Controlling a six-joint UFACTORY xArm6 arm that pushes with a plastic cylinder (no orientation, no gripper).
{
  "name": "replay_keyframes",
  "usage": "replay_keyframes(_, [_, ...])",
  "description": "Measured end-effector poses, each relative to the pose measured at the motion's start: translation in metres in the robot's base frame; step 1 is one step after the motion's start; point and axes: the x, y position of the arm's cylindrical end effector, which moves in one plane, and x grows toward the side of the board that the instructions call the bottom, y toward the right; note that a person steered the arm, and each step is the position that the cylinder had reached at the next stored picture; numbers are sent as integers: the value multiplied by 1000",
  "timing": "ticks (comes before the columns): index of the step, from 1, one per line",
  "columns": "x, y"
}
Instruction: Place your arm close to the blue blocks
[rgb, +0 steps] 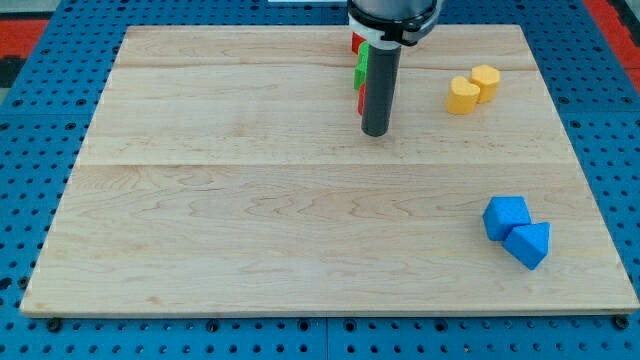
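A: Standing right by it, this is a robotics lab bench, no question. The blue pegboard full of holes gives it away.

B: Yep, plus a plain wooden board laid on top, and red matting at the corners. Nothing homey here.

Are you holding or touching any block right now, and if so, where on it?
Nothing is held. My tip rests on the bare board, just in front of the partly hidden red and green blocks, far from the two blue blocks.

Bright, even light (soft shadows), sharp throughout.
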Motion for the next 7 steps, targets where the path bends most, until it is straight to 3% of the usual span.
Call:
replay_keyframes(3, [0, -7])
replay_keyframes(4, [0, -33])
replay_keyframes(6, [-6, -149])
replay_keyframes(7, [-54, -201])
